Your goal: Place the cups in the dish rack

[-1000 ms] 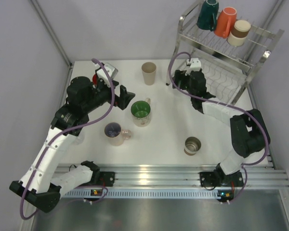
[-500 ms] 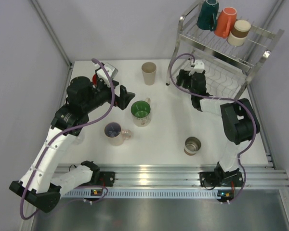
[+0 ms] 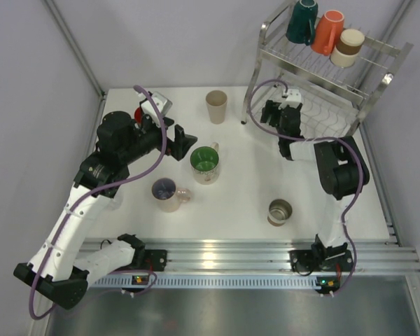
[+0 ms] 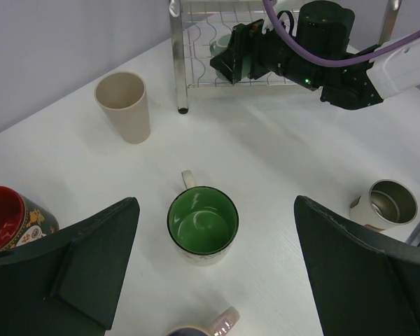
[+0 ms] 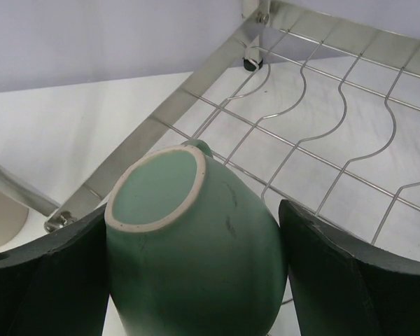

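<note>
My right gripper [image 5: 192, 213] is shut on an upside-down mint cup [image 5: 196, 245], holding it over the front left corner of the dish rack's [image 5: 350, 105] lower wire shelf. In the top view that gripper [image 3: 274, 112] sits at the rack's [image 3: 378, 63] left post. Teal [image 3: 302, 21], orange [image 3: 327, 31] and white-and-brown [image 3: 348, 47] cups stand on the upper tier. My left gripper [image 4: 215, 203] hangs open above the green-lined mug [image 4: 203, 224], touching nothing. On the table stand a beige cup [image 3: 216, 106], a pinkish mug [image 3: 168, 194], a steel cup [image 3: 279, 211] and a red mug [image 4: 7, 217].
The table [image 3: 245, 189] is walled by grey panels at the left, back and right. The right arm's elbow [image 3: 339, 171] is folded close beside the rack's front right leg. An aluminium rail [image 3: 224, 255] runs along the near edge.
The right gripper with the mint cup has shifted a little right, toward the rack, and its elbow has swung in to the left. The left arm has not moved.
</note>
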Robot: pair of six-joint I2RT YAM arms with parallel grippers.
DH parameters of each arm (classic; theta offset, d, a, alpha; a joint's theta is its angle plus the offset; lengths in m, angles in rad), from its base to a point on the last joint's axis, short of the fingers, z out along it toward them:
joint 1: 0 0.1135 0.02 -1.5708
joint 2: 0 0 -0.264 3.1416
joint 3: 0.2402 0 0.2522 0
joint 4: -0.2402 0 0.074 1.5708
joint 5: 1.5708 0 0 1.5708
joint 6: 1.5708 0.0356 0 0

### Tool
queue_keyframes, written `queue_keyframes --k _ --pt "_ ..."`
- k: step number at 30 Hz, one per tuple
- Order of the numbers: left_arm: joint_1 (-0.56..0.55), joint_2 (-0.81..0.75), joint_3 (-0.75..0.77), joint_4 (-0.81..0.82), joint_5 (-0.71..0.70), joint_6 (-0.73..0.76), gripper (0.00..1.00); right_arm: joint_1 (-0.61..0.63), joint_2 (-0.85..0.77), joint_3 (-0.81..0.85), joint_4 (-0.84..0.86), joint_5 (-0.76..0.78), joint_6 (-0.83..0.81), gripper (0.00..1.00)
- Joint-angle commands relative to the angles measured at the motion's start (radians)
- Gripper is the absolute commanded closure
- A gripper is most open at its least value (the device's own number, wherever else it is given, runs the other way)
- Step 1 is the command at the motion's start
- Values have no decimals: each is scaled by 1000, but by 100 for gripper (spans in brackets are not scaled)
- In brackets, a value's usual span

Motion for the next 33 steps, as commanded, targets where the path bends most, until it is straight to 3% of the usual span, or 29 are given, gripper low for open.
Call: queue_keyframes --k 1,11,13,20,23,27,33 --pt "0 -6 21 51 14 -12 2 -11 11 49 164 4 -7 99" --pt "2 8 16 51 21 -12 2 -61 115 124 196 -62 102 97" --pt "0 10 18 51 21 -11 2 -63 132 133 206 -71 115 89" --pt "0 14 10 51 21 -12 2 -67 164 178 181 -99 122 78" --pt "2 16 5 51 20 -11 2 -69 169 178 183 -116 130 66" --pt "0 19 5 52 17 -8 2 -69 150 199 108 -136 115 53" --pt "2 19 5 64 21 -12 2 -80 104 189 43 -143 93 41"
